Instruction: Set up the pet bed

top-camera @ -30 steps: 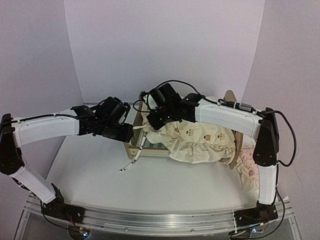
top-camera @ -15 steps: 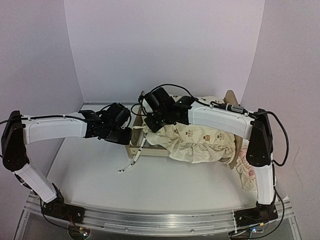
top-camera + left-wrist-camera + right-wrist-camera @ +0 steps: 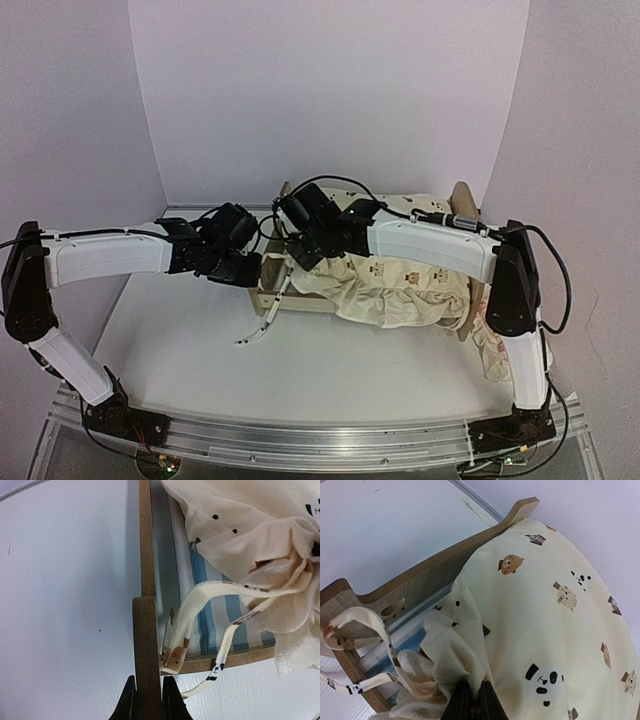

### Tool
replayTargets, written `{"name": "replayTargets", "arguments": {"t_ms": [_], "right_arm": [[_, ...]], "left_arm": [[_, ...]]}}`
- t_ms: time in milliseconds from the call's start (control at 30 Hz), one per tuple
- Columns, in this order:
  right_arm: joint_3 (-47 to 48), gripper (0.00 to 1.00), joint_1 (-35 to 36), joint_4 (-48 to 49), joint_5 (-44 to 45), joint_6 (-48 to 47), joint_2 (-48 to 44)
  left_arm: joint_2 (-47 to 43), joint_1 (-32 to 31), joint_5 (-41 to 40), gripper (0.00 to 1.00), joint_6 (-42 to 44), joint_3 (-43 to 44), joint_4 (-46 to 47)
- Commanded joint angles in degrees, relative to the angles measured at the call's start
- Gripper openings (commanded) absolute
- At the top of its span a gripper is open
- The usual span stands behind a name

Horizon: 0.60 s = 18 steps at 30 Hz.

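Within left tool point(image 3: 148, 690) grip, pet bed point(image 3: 144, 580) end-board edge

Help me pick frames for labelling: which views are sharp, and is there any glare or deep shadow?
Top external: even, soft light, slightly hazy, only faint shadows on the table. Left wrist: table washed out pale; left gripper fingers nearly black against the pet bed wood. Right wrist: cushion prints crisp; right gripper dark, soft-edged.
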Motion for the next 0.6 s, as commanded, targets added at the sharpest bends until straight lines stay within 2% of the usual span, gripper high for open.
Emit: {"name": "replayTargets", "arguments": {"t_ms": [0,167,400,567], "right_arm": [[3.6,0.05,0.0,-0.6,9.6,-2.0,-0.2],[6.2,0.00,0.1,-0.6,15.0,-4.1,-0.4],[9.5,0.01,0.7,-0.6,14.2,-6.8,1.7],[10.5,0.05,1.2,-0.6,9.0,-7.9,3.7]], "left_arm": [[-5.5,-0.7,-1.3,0.00,5.0,5.8,-2.9],[-6.4,-0.7,-1.7,0.00,5.6,7.9,-4.0],[-5.7,-0.8,-1.7,0.00,6.8,12.3,-5.3],[-5.5,-0.8,-1.3,0.00,6.8,12.7,-5.1]]}}
